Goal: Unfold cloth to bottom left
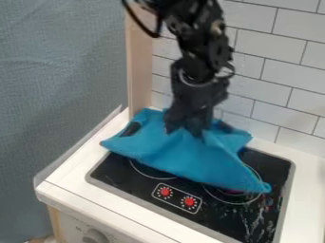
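Cloth, blue and rumpled, slants from the white counter at left toward the right burner; the gripper hangs at its upper middle (jaws parted or closed, I can't tell), most fabric lying below them.

Blue cloth rumpled across the black stovetop, black gripper down at its upper part.

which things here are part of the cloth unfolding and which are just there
For the job:
- cloth
- gripper

Just there:
- stovetop, under the cloth
- red dials
- counter
- front knob
- tiled wall
- grey-blue sheet
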You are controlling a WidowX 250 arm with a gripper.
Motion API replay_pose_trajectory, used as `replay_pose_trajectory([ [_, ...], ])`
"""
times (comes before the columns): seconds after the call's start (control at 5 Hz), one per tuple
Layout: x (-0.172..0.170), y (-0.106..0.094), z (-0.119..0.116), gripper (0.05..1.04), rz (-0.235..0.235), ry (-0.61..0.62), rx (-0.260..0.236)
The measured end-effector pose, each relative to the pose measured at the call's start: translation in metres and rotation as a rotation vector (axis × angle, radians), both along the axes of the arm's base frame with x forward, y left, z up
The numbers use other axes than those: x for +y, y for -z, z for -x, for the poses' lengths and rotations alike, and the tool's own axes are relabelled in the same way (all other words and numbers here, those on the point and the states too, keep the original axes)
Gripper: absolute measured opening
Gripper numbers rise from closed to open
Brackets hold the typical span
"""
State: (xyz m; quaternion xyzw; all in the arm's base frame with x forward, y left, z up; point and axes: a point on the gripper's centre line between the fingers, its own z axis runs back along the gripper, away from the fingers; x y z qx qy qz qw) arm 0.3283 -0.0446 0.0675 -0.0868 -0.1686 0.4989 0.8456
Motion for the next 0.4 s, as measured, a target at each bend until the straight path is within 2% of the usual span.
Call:
replay_pose_trajectory([
  [0.4, 0.013, 0.004, 0.046, 0.051, -0.026, -0.015, 0.012],
])
